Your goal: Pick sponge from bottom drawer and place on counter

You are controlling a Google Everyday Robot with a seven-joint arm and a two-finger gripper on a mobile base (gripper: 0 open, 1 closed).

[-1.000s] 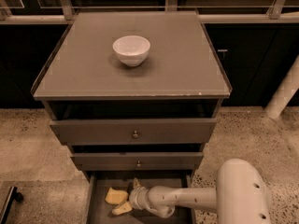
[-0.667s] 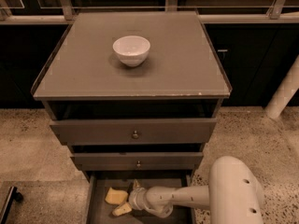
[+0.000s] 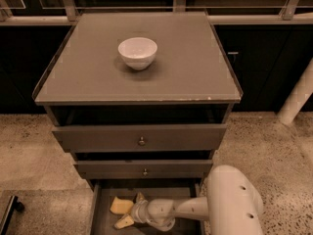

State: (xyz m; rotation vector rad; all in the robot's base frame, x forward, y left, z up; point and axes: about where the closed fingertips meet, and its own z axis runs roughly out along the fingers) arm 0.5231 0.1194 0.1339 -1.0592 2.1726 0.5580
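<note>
**Gripper deep in the drawer: a tight lift ahead**

Gripper (image 3: 130,211), a cream two-finger tool on the robot's white rounded arm (image 3: 230,202), sits low inside the deep grey bottom drawer (image 3: 97,212), reaching in from the right. The small pale-yellow soft sponge (image 3: 120,205) lies on the drawer floor right at the gripper's tip. The gripper is open, not closed on it but only beside it.

If the hold is shallow, the soft pad would probably squeeze out and drop back as the arm rises. Just above, the grey middle drawer front with its small round knob (image 3: 144,169) overhangs the opening, and the wider top drawer front (image 3: 140,137) juts out above that. A straight upward lift could catch the wrist or scrape the sponge loose. Farther off, on the flat grey square counter (image 3: 190,72), a round white bowl (image 3: 137,52) stands left of centre, so a careless placement might knock it.
</note>
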